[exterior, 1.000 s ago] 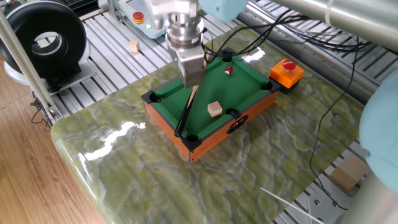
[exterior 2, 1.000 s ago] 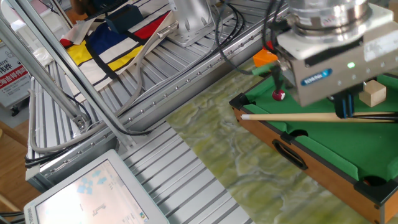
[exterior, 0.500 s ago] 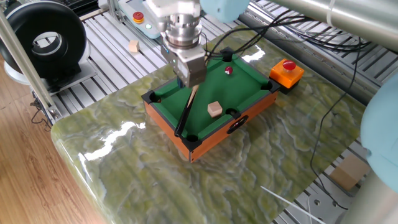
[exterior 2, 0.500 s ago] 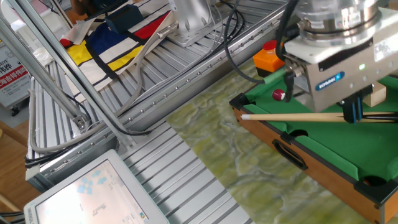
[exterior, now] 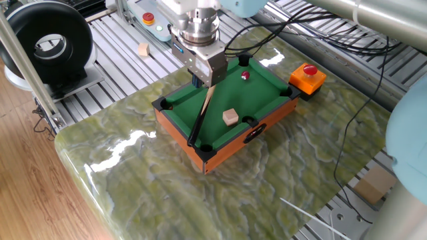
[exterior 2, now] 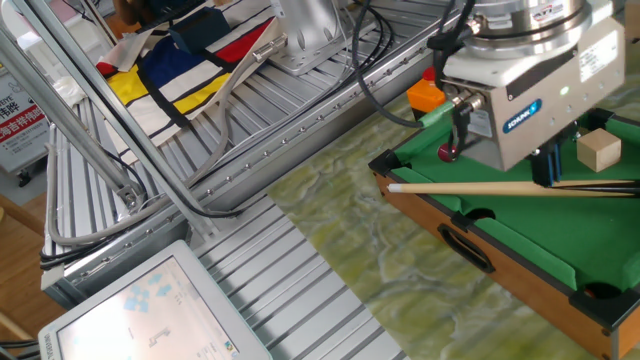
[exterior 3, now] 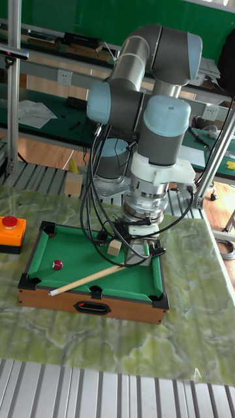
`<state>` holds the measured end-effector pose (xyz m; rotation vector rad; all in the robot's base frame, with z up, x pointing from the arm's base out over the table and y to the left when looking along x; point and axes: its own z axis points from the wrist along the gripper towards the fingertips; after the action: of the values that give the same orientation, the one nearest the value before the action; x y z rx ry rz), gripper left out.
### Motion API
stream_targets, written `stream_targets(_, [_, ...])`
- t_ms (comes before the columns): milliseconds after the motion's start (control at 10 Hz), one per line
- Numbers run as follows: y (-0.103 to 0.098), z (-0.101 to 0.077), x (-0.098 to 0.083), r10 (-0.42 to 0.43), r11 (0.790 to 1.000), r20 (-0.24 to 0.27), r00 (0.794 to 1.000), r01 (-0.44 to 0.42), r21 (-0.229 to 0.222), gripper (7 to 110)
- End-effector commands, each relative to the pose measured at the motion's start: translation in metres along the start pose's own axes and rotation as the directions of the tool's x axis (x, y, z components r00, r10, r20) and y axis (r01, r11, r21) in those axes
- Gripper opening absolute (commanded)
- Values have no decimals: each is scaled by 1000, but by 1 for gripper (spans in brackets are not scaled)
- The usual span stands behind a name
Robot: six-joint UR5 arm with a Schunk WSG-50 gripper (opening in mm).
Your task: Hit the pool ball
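Observation:
The pool ball (exterior: 245, 75), tiny and dark red, lies on the green felt at the far end of the small pool table (exterior: 230, 148). It shows again in the other fixed view as the pool ball (exterior 2: 446, 153), half hidden by the gripper body, and in the tall view (exterior 3: 57, 265). My gripper (exterior: 200, 83) hangs over the end of the table away from the ball, its dark fingers (exterior 2: 552, 166) just above a wooden cue stick (exterior 2: 470, 187) that lies across the rails. The ball is well apart from the fingers. How far the fingers are spread is hidden.
A tan wooden cube (exterior: 231, 117) sits on the felt beside the cue. A red button on an orange box (exterior: 307, 75) stands just past the table's far corner. Cables (exterior: 347, 47) trail behind, and a second small cube (exterior: 143, 49) lies on the metal slats.
The gripper has turned about its wrist and shifted slightly over the table. The cue, ball and cube have stayed where they were.

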<state>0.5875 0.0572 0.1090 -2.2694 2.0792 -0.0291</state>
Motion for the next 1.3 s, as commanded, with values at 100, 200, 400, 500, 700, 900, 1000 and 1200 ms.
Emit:
stream_targets(100, [1, 2, 3, -88, 996, 15, 996, 88, -3, 7])
stream_targets(200, [10, 1, 3, -73, 996, 15, 997, 73, -40, 7])
stream_targets(400, [14, 1, 6, -50, 997, 3, 999, 51, -55, 7])
stream_targets(500, [10, 1, 3, -48, 998, 17, 999, 49, -37, 7])
stream_targets(700, [9, 1, -1, -95, 995, 33, 995, 96, -31, 7])
stream_targets(900, [5, 1, 5, -67, 998, 6, 998, 67, -20, 7])
stream_targets(1000, [10, 1, 7, -44, 998, 0, 999, 44, -40, 7])
stream_targets(1200, [15, 0, -7, -84, 995, 57, 995, 87, -55, 7])
